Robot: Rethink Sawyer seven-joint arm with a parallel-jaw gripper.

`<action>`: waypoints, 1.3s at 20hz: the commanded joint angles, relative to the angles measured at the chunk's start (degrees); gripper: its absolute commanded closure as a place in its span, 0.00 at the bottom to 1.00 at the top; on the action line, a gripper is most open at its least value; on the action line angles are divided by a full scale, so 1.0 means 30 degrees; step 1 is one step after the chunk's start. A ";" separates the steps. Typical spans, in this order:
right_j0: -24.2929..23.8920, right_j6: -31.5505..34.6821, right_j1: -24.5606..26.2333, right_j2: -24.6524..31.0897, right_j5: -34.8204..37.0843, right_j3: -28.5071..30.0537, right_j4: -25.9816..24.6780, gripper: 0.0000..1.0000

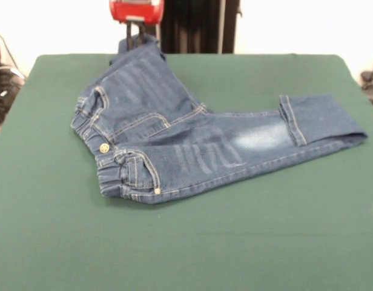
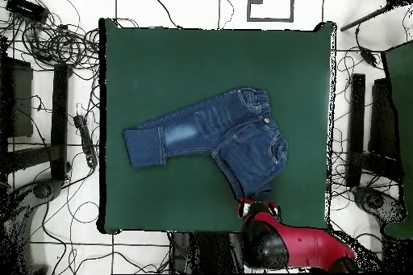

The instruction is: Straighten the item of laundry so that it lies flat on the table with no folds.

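The item of laundry point(image 1: 174, 145), a small pair of dark blue jeans with a faded patch, lies on the green table point(image 1: 235, 242). Its waistband is bunched at the left. One leg runs right, and its cuff point(image 1: 320, 118) is folded back over itself. The other leg rises toward the table's far edge, where my gripper point(image 1: 135, 37) is shut on its hem and holds it slightly above the top. In the overhead view the jeans point(image 2: 218, 131) lie mid-table, with the gripper point(image 2: 256, 205) at the lower leg's end near the table's point(image 2: 161, 62) bottom edge.
Tangled cables point(image 2: 56, 38) cover the floor on both sides of the table, and black stands point(image 2: 355, 127) flank it. A dark post point(image 1: 198, 24) rises behind the far edge. Wide green surface surrounds the jeans.
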 commanded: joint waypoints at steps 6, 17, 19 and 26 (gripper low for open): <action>0.2222 0.2278 -0.3987 0.2497 0.3705 0.2597 0.3880 1.00; 0.5212 0.4253 -0.3366 0.1148 0.2579 0.2736 0.5701 1.00; 0.5785 0.4509 -0.3392 0.0924 0.2490 0.2838 0.6252 1.00; 0.7898 0.5345 -0.3090 0.0157 0.1867 0.2898 0.8215 1.00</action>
